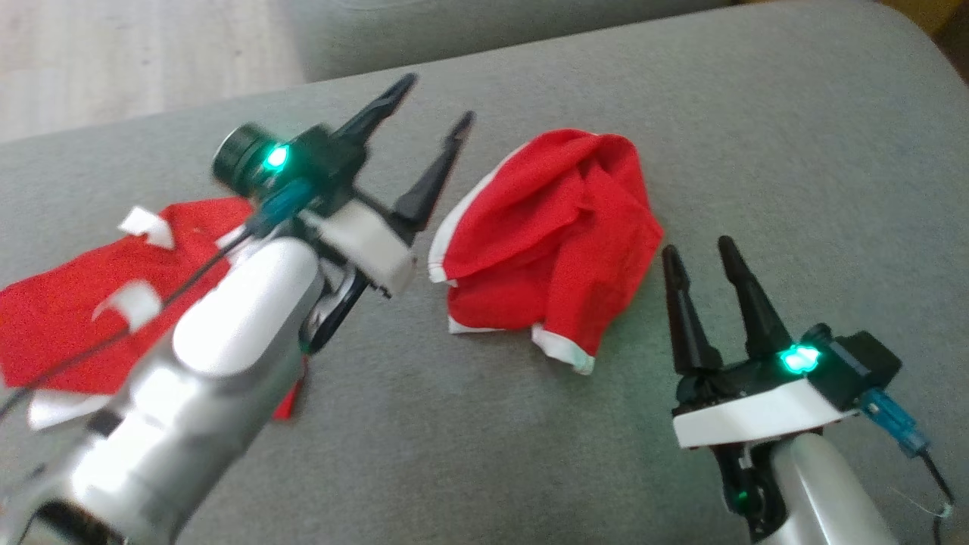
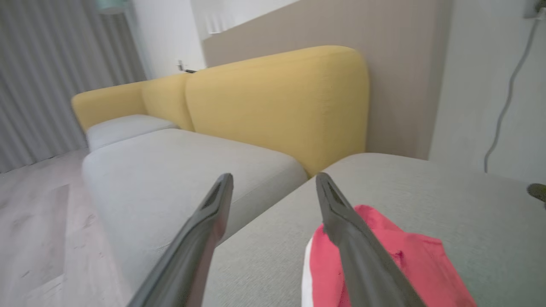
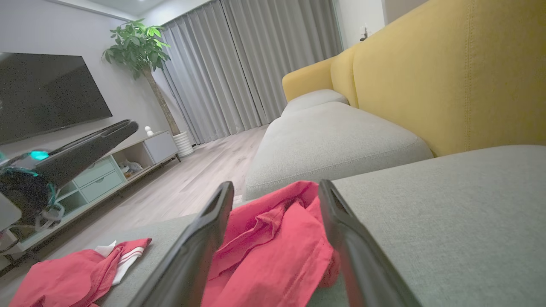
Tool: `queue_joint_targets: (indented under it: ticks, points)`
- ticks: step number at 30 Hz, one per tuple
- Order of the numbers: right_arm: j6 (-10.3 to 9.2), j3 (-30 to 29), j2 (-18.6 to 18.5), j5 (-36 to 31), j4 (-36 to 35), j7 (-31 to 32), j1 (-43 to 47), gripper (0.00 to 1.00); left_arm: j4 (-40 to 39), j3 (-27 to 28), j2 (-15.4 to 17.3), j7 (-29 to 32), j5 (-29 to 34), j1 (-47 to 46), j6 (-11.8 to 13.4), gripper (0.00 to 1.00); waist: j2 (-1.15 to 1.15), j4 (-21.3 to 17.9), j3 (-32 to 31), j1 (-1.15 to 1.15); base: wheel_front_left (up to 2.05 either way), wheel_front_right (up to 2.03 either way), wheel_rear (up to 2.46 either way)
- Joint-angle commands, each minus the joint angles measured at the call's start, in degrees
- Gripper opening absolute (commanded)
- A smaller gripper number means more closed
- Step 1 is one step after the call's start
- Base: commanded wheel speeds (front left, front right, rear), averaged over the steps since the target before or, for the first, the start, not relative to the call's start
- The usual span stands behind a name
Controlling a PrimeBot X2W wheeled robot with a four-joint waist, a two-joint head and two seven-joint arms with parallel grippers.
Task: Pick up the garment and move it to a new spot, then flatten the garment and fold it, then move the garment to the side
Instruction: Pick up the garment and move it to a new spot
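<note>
Closest to my head camera is my pale left forearm, blurred and cut off at the lower left corner. It covers part of a second red garment that lies spread at the left end of the grey sofa seat. White patches on that cloth may be labels, but they are too smeared for me to read any writing. My left end effector stands with its two dark fingers well apart and nothing between them, angled up and to the right above the seat. The crumpled red garment, trimmed in white, sits in a heap on the seat between my two arms, just right of the left fingers. In the left wrist view one finger hides part of the heap, and the bottom edge cuts the rest off. My right end effector is also spread wide and empty, its tips just beside the lower right edge of the heap; whether they touch the cloth I cannot tell. Along the right wrist view the heap shows in the gap between the fingers, with its folds hiding its shape, so I cannot say what kind of clothing it is. A yellow backrest rises behind the seat, and a dark television hangs on the far wall, its screen blank.
</note>
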Motion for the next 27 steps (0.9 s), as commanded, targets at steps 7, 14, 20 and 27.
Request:
queue_joint_targets:
  ticks: [7, 14, 20, 27]
  points:
    - [-0.04, -2.96, -0.26, -2.66, -1.31, -0.62, 1.41, 1.00, -7.11, 7.99, 4.08, -5.85, -0.75, 13.67, 12.34, 1.00, 0.00, 7.10, -3.00, 0.00, 0.00, 0.00, 0.00]
    - [-0.04, -4.46, -0.26, -4.77, -0.78, -0.62, 4.02, 1.00, -14.47, 14.04, 2.23, -6.19, 3.05, 28.51, 18.22, 1.00, 0.00, 11.29, -3.69, 0.00, 0.00, 0.00, 0.00]
    - [-0.04, -4.11, -0.26, -6.00, 0.05, -0.62, 4.68, 1.00, -16.80, 18.51, 0.18, -6.20, 6.46, 32.82, 16.98, 1.00, 0.00, 11.98, -3.70, 0.00, 0.00, 0.00, 0.00]
    - [-0.04, -1.37, -0.26, -7.79, 6.88, -0.57, 5.30, 1.00, -16.21, 21.42, -1.30, -6.21, 8.81, 33.39, 14.89, 1.00, 0.00, 11.07, -2.90, 0.00, 0.00, 0.00, 0.00]
